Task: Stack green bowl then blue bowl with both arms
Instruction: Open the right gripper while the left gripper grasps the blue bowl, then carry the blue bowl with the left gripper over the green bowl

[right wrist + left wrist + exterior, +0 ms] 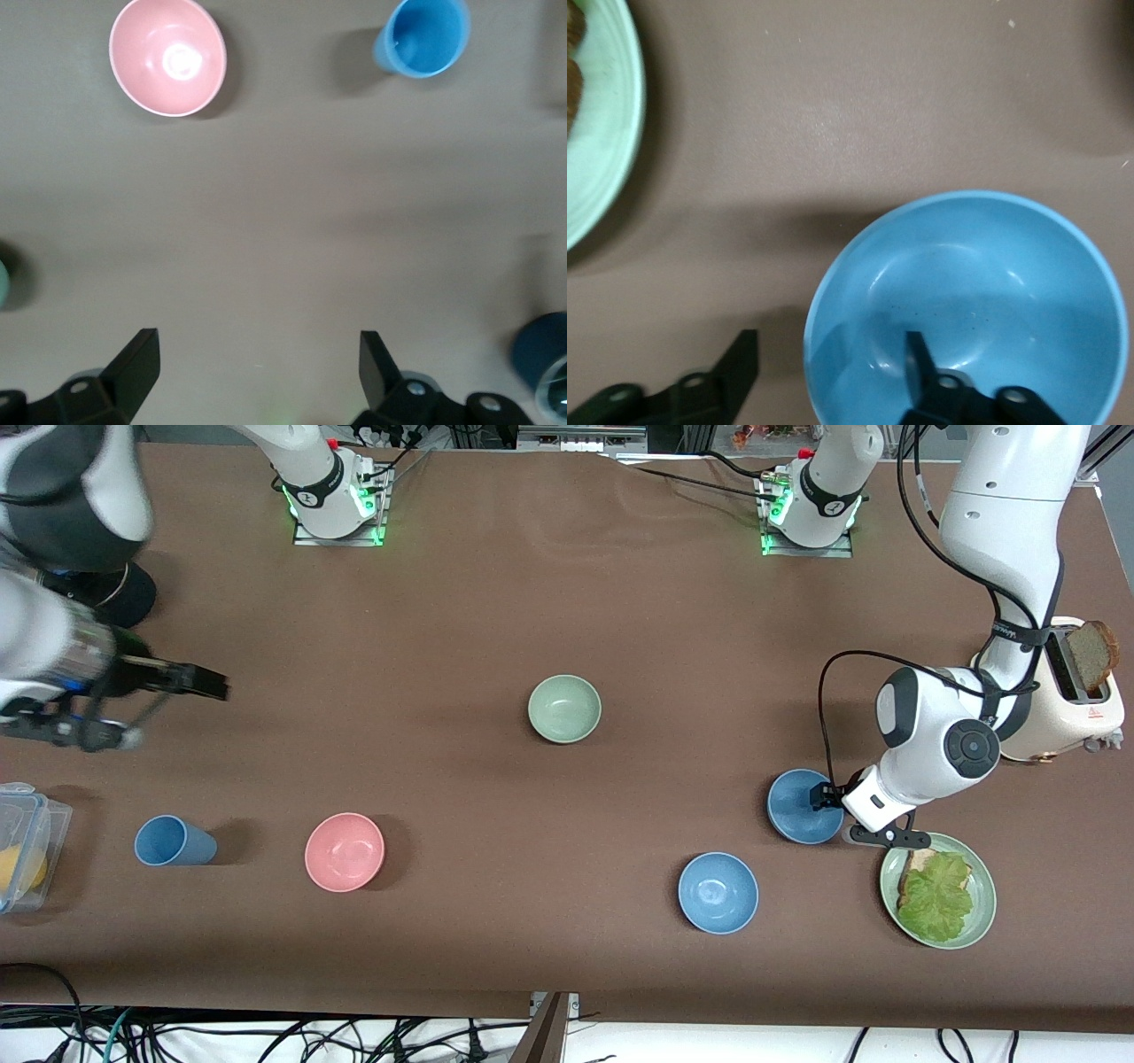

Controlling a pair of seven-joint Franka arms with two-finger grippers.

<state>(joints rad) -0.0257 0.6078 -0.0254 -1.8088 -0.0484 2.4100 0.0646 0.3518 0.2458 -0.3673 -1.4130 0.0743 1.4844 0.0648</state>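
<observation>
**Left arm set its fingers over a blue bowl's rim while the green bowl waited**

Nearest the front camera lay a round pale-green plate (982,911) carrying bread and lettuce, with a plain blue bowl (718,892) beside it toward the right arm's end. Just farther from the camera than that plate, the left gripper (826,797) straddled the rim of a second, darker blue bowl (797,808): one finger (920,365) stood inside it, the other outside, not yet visibly pinching the wall. That placement looked chosen for lifting the bowl by its rim. The small sage-green bowl (564,708) sat alone and untouched, well apart from the plate toward the table's middle, probably as the base of the stack. The right gripper (182,682) moved quickly, spread wide and empty, over bare table, well apart from the plate, with a smooth pink bowl (345,851) off to one side.
</observation>
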